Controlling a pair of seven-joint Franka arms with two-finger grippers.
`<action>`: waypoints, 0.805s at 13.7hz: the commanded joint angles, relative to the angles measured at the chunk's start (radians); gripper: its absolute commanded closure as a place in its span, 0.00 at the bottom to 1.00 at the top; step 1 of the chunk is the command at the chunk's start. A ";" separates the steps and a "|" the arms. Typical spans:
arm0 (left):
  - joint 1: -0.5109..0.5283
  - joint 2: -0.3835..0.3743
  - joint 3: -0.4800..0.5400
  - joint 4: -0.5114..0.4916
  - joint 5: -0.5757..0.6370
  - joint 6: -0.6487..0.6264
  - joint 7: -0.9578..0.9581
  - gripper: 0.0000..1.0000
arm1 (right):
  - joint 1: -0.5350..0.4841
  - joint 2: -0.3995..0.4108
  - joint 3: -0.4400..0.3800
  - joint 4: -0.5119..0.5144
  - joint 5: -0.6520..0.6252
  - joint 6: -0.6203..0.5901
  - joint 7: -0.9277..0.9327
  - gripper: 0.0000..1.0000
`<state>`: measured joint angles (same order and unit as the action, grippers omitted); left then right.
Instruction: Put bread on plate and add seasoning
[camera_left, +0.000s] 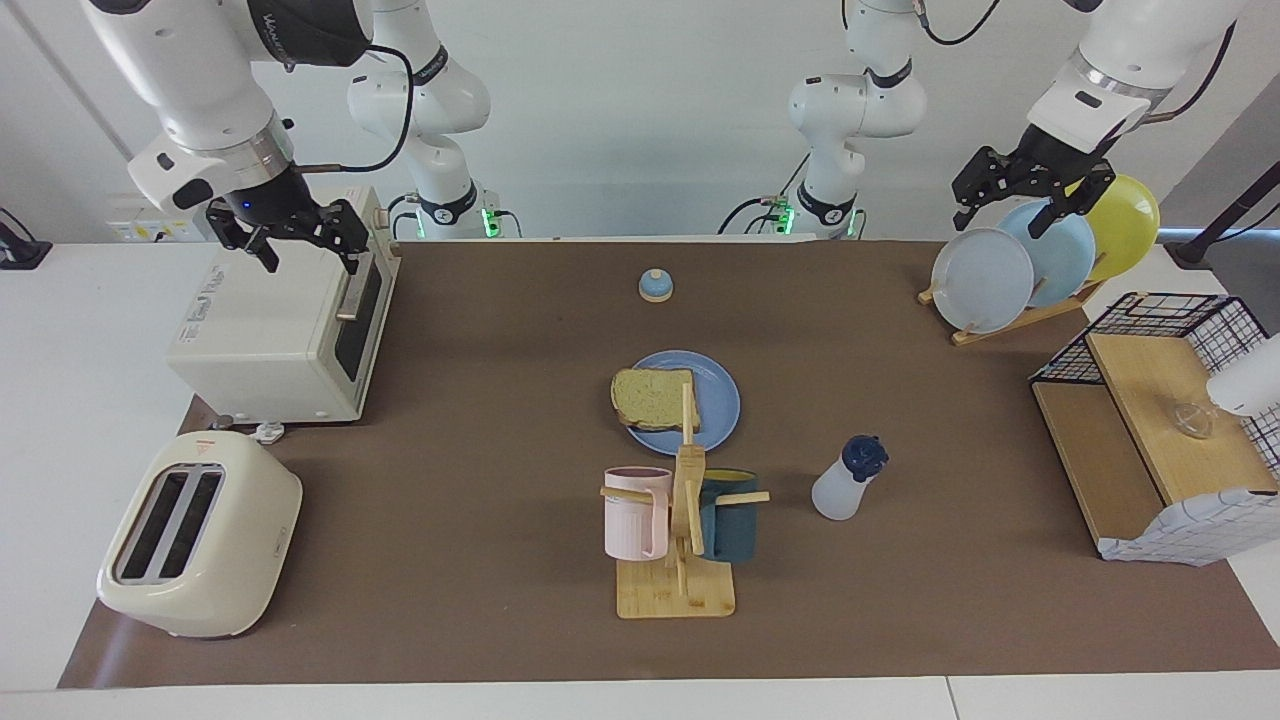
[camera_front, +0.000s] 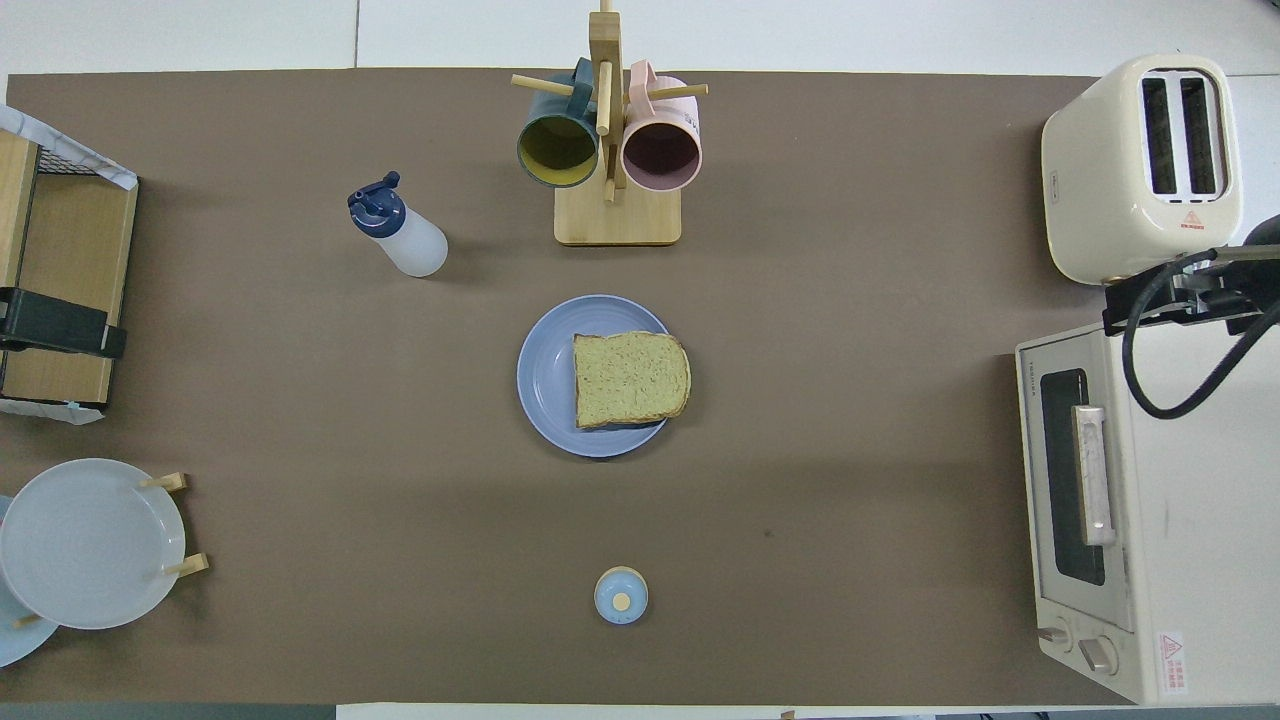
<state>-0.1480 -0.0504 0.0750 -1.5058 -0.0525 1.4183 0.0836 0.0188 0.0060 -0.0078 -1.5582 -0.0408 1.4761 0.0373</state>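
The bread (camera_left: 655, 398) (camera_front: 630, 378) lies flat on the blue plate (camera_left: 718, 402) (camera_front: 545, 380) at mid-table, its crust slightly over the rim toward the right arm's end. The seasoning bottle (camera_left: 845, 482) (camera_front: 400, 235) stands upright and untouched, farther from the robots than the plate, toward the left arm's end. My left gripper (camera_left: 1005, 218) hangs open and empty by the wire shelf's near end, beside the rack of plates. Open and empty too, my right gripper (camera_left: 308, 258) hovers over the toaster oven.
A mug rack (camera_left: 680, 535) with a pink and a dark mug stands just past the plate. A small bell (camera_left: 655, 286) sits nearer the robots. Toaster oven (camera_left: 280, 330) and toaster (camera_left: 200, 535) fill the right arm's end; plate rack (camera_left: 985, 280) and wire shelf (camera_left: 1160, 420) the left arm's end.
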 joint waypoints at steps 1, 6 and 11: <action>0.010 0.041 -0.004 0.029 0.017 -0.019 -0.007 0.00 | -0.014 -0.011 0.005 -0.013 0.019 0.006 -0.025 0.00; 0.027 0.029 -0.009 -0.079 0.020 0.099 -0.007 0.00 | -0.014 -0.011 0.005 -0.013 0.019 0.006 -0.025 0.00; 0.028 0.023 -0.036 -0.058 0.039 0.056 -0.008 0.00 | -0.014 -0.011 0.005 -0.013 0.019 0.006 -0.025 0.00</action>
<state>-0.1348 -0.0045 0.0659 -1.5660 -0.0394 1.4956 0.0835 0.0188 0.0060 -0.0078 -1.5582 -0.0408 1.4761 0.0373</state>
